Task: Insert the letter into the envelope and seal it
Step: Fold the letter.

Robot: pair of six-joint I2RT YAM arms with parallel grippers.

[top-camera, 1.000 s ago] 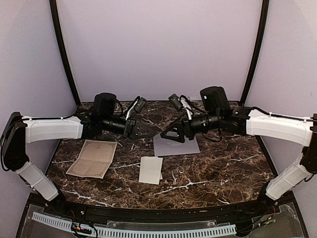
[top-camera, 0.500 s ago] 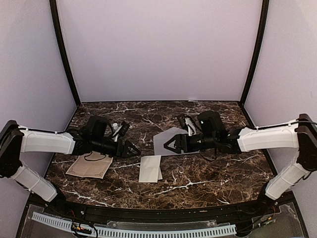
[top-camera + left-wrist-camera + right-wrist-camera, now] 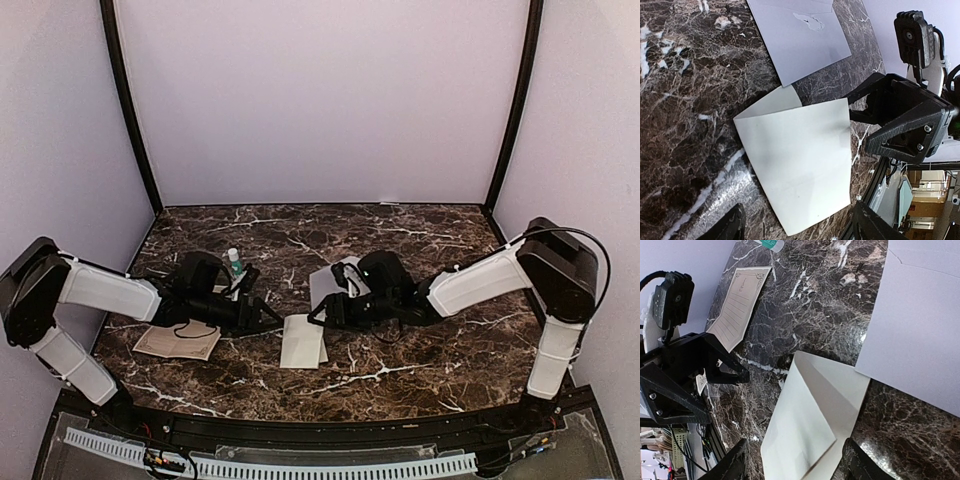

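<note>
The letter point(image 3: 303, 342), a folded white sheet, lies flat on the marble table between my two grippers. My left gripper point(image 3: 268, 318) is low at its left edge and open, both fingers still short of the letter point(image 3: 800, 165). From the right, my right gripper point(image 3: 318, 314) faces it, also open, its fingers straddling the letter point(image 3: 810, 425) with its top fold slightly lifted. The pale grey-lavender envelope point(image 3: 328, 283) lies just behind the letter, partly hidden by the right arm. It shows plainly as the envelope point(image 3: 800, 35) and the envelope point(image 3: 920, 335) in the wrist views.
A tan sheet point(image 3: 180, 342) with an ornate border lies at the left, under the left arm, and shows again as the tan sheet point(image 3: 740, 305). A small white-capped tube point(image 3: 234, 262) stands behind the left arm. The table's front edge point(image 3: 320, 415) is near the letter.
Both arms have come down from above the table and closed in on the letter from either side. The left gripper went from shut to open.
</note>
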